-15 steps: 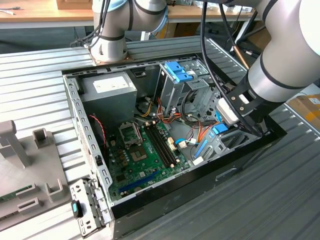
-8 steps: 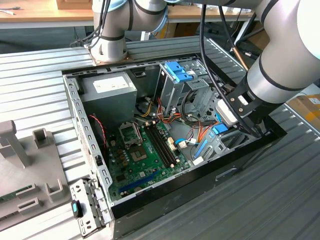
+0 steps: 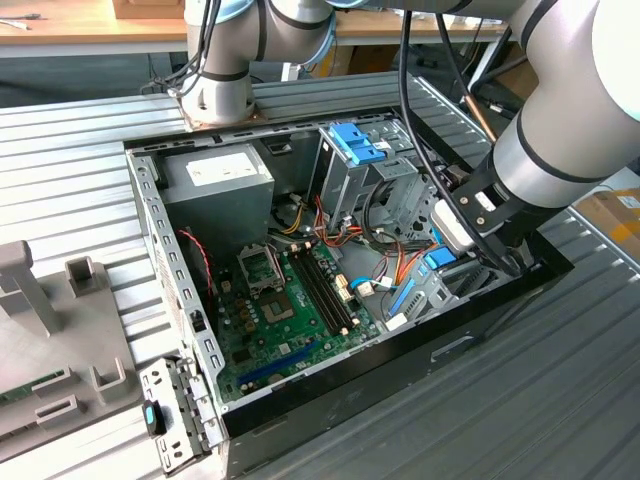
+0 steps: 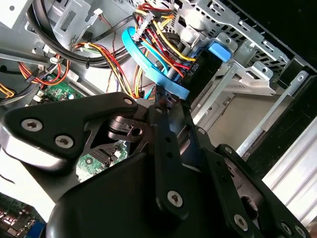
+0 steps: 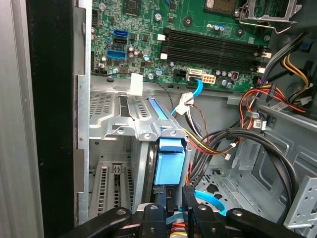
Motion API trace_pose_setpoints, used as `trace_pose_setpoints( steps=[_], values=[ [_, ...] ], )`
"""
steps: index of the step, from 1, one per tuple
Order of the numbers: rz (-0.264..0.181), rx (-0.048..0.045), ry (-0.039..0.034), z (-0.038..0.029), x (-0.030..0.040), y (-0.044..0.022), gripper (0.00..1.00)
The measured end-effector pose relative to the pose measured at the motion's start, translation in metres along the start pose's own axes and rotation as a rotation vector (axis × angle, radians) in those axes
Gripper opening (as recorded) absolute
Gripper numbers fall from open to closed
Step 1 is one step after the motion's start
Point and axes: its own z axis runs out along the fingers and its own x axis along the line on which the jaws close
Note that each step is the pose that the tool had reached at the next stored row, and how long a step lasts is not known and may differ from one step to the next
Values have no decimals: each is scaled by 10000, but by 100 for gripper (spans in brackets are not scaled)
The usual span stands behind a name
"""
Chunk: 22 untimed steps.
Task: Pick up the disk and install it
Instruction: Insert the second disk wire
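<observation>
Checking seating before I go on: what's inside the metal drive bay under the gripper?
The disk stands in the metal drive bay, its blue carrier end facing up below the gripper. The bay walls cover its lower body, so how deep it sits cannot be seen.

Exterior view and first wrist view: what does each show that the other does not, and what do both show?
Exterior view adds: the grey robot arm base beside the open black computer case, and a grey plastic fixture. First wrist view adds: two small blue sockets on the board. Both: the green motherboard and the blue-framed dark grey disk in the metal drive bay.
</observation>
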Motion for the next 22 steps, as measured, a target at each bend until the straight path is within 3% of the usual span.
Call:
trace_pose_setpoints(
  steps=[6,8,12,16,19,20,22],
  values=[
    [0,0,-1,-41,-8,-15,27],
    [-1,0,-2,-36,-8,21,27],
    [0,0,0,-65,-19,11,27],
    [0,-4,1,-120,-57,-44,27],
    [-14,-94,95,-116,-80,-95,27],
    [-33,-102,150,-133,-98,-104,27],
    [10,-96,178,-124,-104,-144,27]
  ],
)
